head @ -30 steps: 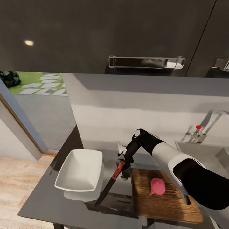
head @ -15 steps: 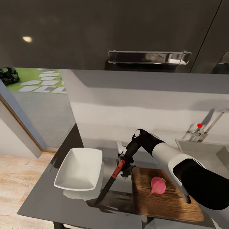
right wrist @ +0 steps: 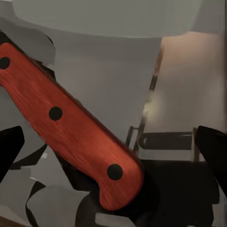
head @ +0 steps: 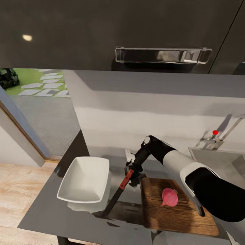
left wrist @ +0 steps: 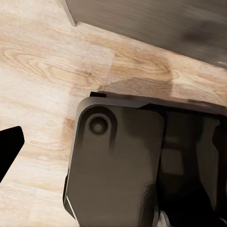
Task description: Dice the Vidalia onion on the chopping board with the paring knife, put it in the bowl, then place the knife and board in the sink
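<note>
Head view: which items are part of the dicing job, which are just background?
Job:
Vidalia onion, on the chopping board
paring knife, handle at the right gripper
bowl
countertop
sink

Background:
upper cabinet handle
wooden floor

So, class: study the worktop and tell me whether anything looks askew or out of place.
The paring knife hangs tilted from the right gripper, tip down between bowl and chopping board. The Vidalia onion sits whole on the board.

Dark wall cabinets (head: 102,34), wooden floor (head: 17,190)
</note>
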Controlling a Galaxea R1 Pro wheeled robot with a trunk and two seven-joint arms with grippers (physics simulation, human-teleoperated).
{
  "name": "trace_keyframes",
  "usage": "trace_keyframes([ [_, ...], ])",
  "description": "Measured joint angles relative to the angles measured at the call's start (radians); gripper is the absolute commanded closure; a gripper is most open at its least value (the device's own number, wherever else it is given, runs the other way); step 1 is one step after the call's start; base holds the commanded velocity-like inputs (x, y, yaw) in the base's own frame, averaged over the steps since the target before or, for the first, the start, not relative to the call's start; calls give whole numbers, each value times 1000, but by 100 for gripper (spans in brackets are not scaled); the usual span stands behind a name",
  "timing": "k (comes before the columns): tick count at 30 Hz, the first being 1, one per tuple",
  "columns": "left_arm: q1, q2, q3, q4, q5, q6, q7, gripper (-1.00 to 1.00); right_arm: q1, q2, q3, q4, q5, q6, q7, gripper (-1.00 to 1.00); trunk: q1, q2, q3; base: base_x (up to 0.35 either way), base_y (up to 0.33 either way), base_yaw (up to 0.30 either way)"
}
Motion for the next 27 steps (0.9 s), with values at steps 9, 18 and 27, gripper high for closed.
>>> trace_keyframes([
  [9,0,0,0,0,0,0,0,-100,-17,-1,2,0,1,2,0,-100,0,0,-12,-40,36,0],
  [18,0,0,0,0,0,0,0,-100,-18,-1,2,-1,1,2,-2,-100,0,0,-13,-5,4,0],
  [27,0,0,0,1,0,0,0,-100,-6,25,-2,-16,21,4,7,-100,0,0,-13,0,0,0],
])
